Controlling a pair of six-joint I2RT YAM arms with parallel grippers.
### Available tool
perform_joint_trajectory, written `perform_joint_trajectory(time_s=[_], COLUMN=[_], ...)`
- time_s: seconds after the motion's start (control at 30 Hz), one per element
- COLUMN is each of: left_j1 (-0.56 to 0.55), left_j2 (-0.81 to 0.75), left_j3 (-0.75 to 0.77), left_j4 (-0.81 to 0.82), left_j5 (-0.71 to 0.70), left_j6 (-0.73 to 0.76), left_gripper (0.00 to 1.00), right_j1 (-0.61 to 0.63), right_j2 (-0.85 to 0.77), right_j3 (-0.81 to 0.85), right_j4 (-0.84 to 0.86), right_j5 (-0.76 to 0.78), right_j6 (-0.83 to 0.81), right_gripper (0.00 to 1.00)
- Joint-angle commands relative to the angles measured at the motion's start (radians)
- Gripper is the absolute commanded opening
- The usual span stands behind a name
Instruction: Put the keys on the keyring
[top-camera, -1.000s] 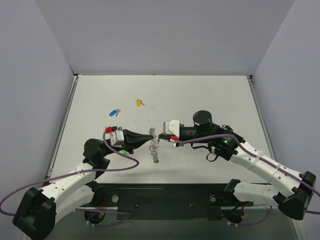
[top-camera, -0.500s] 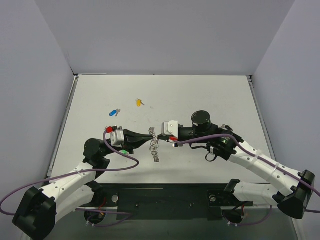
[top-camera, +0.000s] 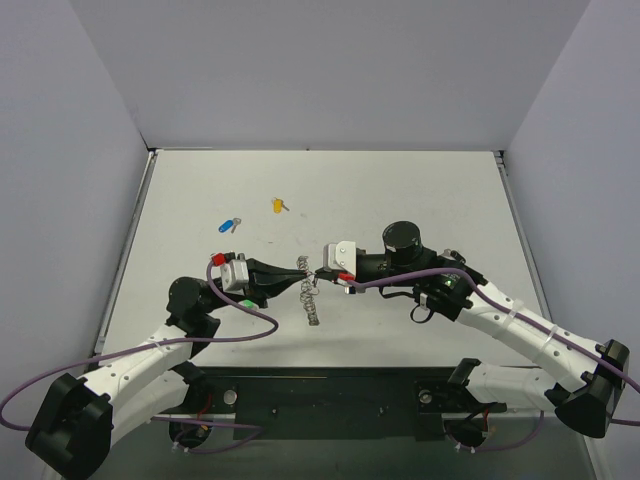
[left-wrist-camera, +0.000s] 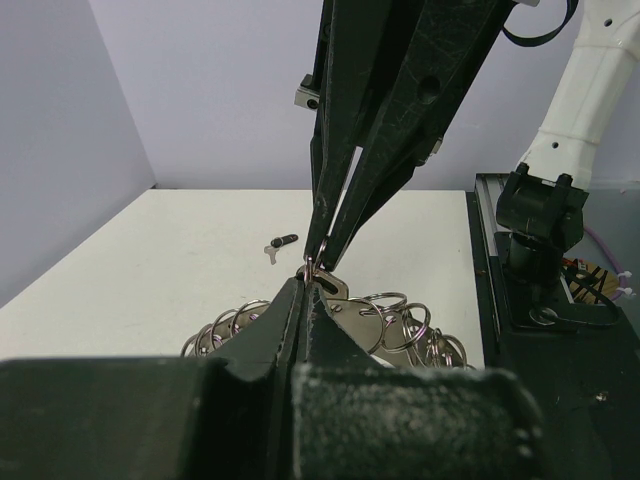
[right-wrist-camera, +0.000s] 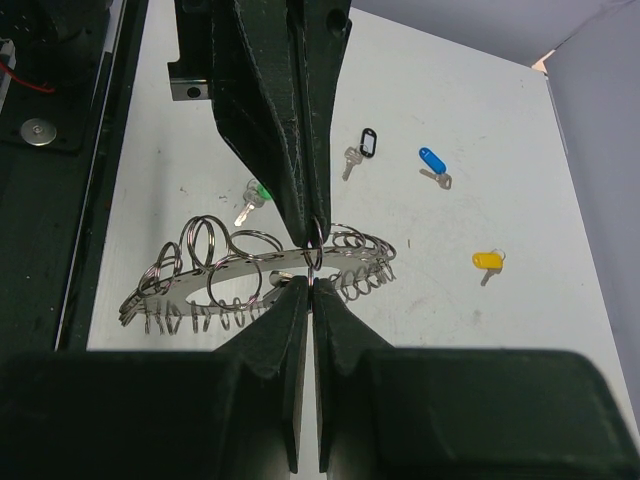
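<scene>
The keyring is a flat silver ring lined with small split rings, held off the table between the two arms. My left gripper is shut on one small split ring at its rim. My right gripper meets it tip to tip and is shut on that same small ring. A silver bit of metal shows beside the tips; I cannot tell if it is a key. Loose keys lie on the table: blue, yellow, green and black.
The white table is shut in by grey walls on the left, right and back. A black rail with the arm bases runs along the near edge. Purple cables loop beside both arms.
The right gripper has edged slightly left toward the left gripper. Both stay shut on the small ring, and the keyring hangs in much the same place.
</scene>
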Motion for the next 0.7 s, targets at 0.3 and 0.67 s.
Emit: perform_joint_trajectory(time_s=[0.3,0.67], left_j1=[0.01,0.011], left_j2=[-0.01,-0.007], left_j3=[0.009,0.01], left_j4=[0.068,0.062], left_j5=[-0.01,0.0], left_j6=[0.016,0.022], left_gripper=[0.0,0.0], right_j1=[0.003,0.001], right_j2=[-0.03,-0.03], right_j3=[-0.017,-0.022], right_j4=[0.059,0.082], right_j5=[0.007,0.018], right_j6=[0.012,0.032], right_gripper=[0.0,0.0])
